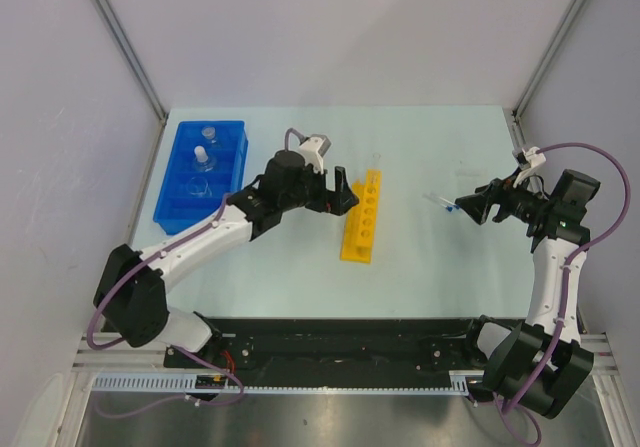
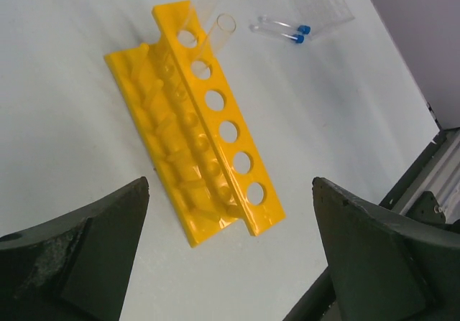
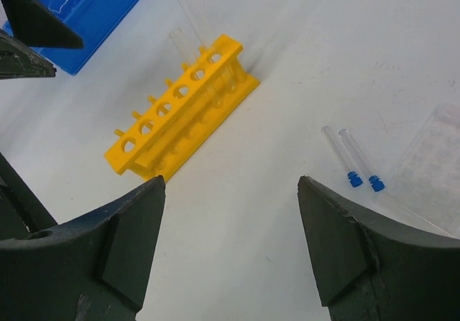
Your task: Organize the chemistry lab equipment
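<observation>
Right wrist view, fingers: right gripper [image 3: 230, 184] jaws apart, empty, above the table [image 3: 287, 62].
Droppers: two blue-tipped droppers [image 3: 359, 159] lie side by side ahead and right of the fingers, caps nearest, long axes running away.
Slide: clear flat slide [image 3: 431, 163] just beside them.
Nearer arm: right, I judge.
Rack: yellow rack [image 3: 180, 113] farther left, tubes [image 3: 188, 12] standing in its far holes.
Left gripper [image 1: 345, 195]: jaws wide apart, empty, by the rack.
</observation>
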`<state>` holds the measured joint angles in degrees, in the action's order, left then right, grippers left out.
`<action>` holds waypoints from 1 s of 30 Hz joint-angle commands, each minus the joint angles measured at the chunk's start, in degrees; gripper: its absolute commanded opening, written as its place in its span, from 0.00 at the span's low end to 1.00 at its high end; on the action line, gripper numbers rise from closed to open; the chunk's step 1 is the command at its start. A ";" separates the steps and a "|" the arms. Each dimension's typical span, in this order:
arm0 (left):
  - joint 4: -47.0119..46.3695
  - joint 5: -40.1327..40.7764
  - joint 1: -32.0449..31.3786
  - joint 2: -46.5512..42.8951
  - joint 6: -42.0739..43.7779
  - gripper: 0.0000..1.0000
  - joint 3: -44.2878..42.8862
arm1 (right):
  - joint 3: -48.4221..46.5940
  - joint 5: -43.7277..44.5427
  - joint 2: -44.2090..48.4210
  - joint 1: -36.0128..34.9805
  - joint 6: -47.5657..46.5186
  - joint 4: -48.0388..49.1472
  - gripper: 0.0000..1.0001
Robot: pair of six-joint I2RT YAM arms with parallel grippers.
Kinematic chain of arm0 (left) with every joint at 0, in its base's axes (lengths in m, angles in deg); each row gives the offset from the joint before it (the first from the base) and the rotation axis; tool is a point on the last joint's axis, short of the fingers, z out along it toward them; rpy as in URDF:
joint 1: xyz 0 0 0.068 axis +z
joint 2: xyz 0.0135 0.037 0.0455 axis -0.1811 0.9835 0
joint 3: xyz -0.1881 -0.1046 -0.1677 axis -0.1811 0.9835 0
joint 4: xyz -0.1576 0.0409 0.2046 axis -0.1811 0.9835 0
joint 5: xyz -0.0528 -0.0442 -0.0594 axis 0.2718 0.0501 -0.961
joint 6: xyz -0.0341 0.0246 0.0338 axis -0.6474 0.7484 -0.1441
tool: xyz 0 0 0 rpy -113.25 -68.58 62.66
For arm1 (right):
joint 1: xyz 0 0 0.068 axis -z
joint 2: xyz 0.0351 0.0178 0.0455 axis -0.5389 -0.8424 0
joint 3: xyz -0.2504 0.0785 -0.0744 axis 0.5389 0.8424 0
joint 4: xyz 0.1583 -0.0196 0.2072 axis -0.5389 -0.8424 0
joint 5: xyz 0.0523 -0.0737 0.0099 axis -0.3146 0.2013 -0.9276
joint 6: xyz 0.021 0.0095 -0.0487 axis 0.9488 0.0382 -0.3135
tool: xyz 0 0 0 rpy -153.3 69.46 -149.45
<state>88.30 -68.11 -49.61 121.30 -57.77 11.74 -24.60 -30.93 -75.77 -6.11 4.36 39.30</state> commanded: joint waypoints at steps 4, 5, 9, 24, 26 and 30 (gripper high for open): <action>8.08 7.50 -5.89 1.35 -0.62 1.00 -3.82 | -0.14 -0.13 0.77 0.66 -0.39 0.72 0.79; 11.23 9.35 -6.78 3.46 -0.19 1.00 -5.04 | -0.23 -0.13 0.60 0.66 -0.39 0.63 0.79; 18.63 20.25 -10.82 9.79 -0.80 1.00 -12.51 | -0.14 -0.13 0.77 0.74 -0.48 0.63 0.79; 25.50 26.94 -17.16 26.94 -1.85 0.81 -27.20 | -0.14 -0.57 0.95 0.74 -0.57 0.63 0.79; 26.20 27.47 -17.34 28.52 -1.85 0.78 -28.43 | -0.14 -0.57 0.95 0.74 -0.57 0.54 0.80; 27.69 28.17 -17.25 30.72 -1.85 0.70 -30.19 | -0.14 -0.66 0.95 0.74 -0.57 0.63 0.80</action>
<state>113.76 -42.32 -66.77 150.57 -58.31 -14.75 -24.58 -30.89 -75.77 -5.63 4.25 39.28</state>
